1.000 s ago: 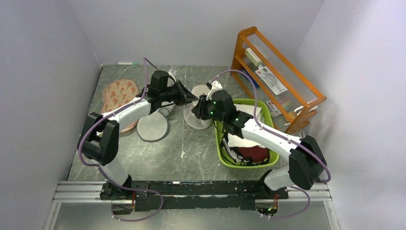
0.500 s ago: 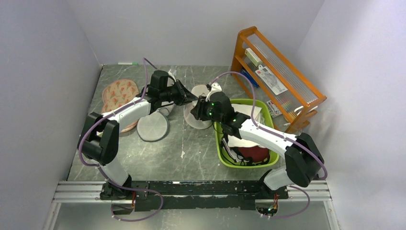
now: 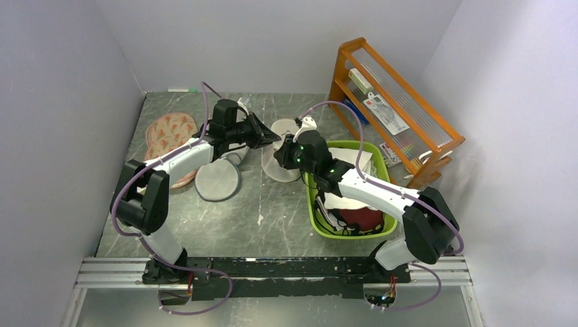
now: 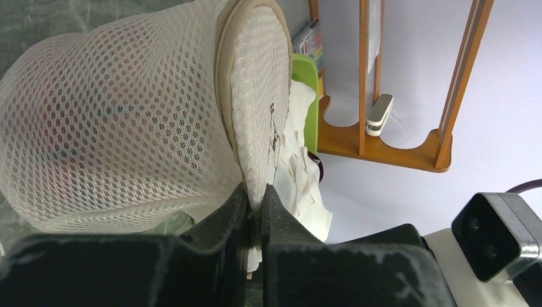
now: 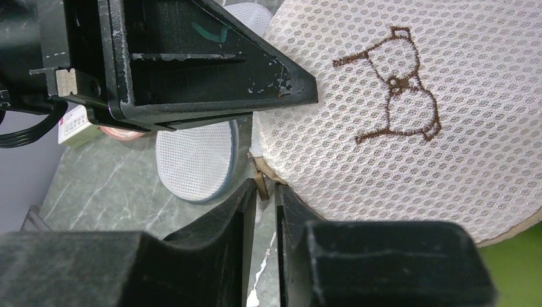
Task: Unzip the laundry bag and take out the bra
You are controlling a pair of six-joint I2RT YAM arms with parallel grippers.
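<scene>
The laundry bag (image 3: 281,165) stood on edge just beside the green bin (image 3: 349,236), against the bin's left wall, its dark spectacles-like mark (image 5: 399,83) facing the right wrist camera. The left gripper (image 4: 255,197), on the side of the bag away from the bin, had its fingers pressed together on the bag's beige zip seam (image 4: 224,96). The right gripper (image 5: 265,188), reaching from over the bin, was closing on a small tan tab (image 5: 260,181) at the bag's rim. A faint reddish tint (image 4: 61,121) showed through the mesh; nothing more of the bra could be told.
</scene>
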